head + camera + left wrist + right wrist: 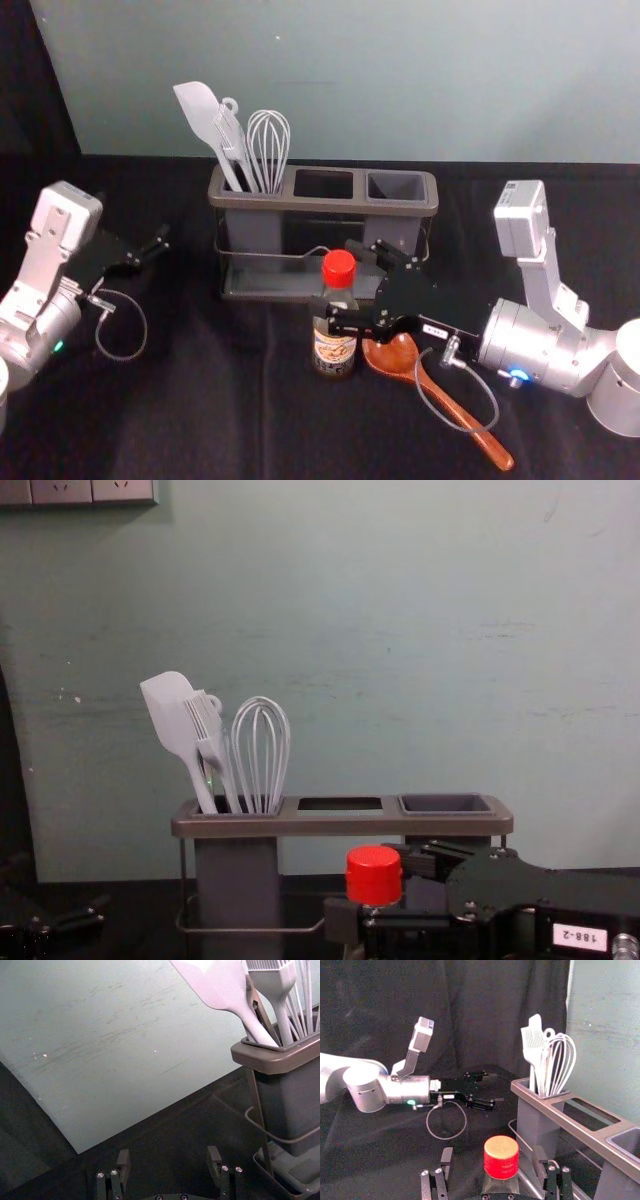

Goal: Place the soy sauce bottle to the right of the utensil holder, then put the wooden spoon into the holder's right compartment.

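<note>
The soy sauce bottle (334, 345) stands upright before the utensil holder (323, 200), its red cap (501, 1157) between the spread fingers of my right gripper (346, 284). Gaps show on both sides of the cap in the right wrist view, where my right gripper (493, 1160) is open. The wooden spoon (455, 408) lies on the table right of the bottle, its bowl partly under the right gripper. The holder's right compartment (445, 804) looks empty. My left gripper (150, 252) is open, left of the holder; the left wrist view shows my left gripper (168, 1160) holding nothing.
A white spatula (172, 715), a brush and a whisk (261, 750) stand in the holder's left compartment. Behind the holder rises a pale wall (400, 90). Dark cloth (200, 400) covers the table. The right arm's cable loops over the spoon's handle in the head view.
</note>
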You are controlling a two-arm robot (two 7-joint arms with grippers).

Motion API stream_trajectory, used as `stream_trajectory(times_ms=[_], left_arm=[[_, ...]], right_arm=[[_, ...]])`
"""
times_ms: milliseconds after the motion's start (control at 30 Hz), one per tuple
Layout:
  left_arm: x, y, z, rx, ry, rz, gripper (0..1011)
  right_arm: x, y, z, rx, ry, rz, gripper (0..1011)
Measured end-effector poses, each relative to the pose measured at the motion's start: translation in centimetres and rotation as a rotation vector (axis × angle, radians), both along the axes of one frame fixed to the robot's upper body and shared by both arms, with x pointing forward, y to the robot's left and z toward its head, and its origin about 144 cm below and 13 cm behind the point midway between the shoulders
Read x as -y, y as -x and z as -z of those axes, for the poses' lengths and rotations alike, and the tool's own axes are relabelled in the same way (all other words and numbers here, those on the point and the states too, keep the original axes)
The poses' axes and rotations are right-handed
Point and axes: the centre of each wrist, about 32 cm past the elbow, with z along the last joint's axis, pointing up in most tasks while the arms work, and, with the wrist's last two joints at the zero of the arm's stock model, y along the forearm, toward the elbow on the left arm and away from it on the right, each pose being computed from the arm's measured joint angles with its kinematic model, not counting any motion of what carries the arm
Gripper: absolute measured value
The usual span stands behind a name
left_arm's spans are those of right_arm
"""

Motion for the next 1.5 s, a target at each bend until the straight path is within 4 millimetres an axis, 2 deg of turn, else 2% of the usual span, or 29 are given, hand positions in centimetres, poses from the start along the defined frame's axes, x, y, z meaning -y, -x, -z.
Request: stream_trajectory(times_ms=[400,633,733,833,1100,1500], left_arm=[[0.00,0.00,0.00,0.000,0.000,0.000,1005],[0.00,0.00,0.00,0.000,0.000,0.000,1005],[0.00,0.00,0.00,0.000,0.000,0.000,1005],[0.00,0.00,0.00,0.000,0.000,0.000,1005],[0.00,0.00,0.00,0.000,0.000,0.000,1005],[0.00,0.00,0.00,0.000,0.000,0.000,1005]], right_arm=[[0.08,0.03,-0.05,-0.002,-0.001,0.002,995],[0.10,0.04,-0.06,-0.004,-0.001,0.003,862],[0.12,0.05,-0.07,-0.004,-0.001,0.004,734],[0.12,0.05,-0.08,-0.004,-0.001,0.004,679],[0.14,0.05,-0.09,-0.005,0.000,0.004,398],[0.13,0.06,-0.09,-0.005,-0.001,0.004,383]])
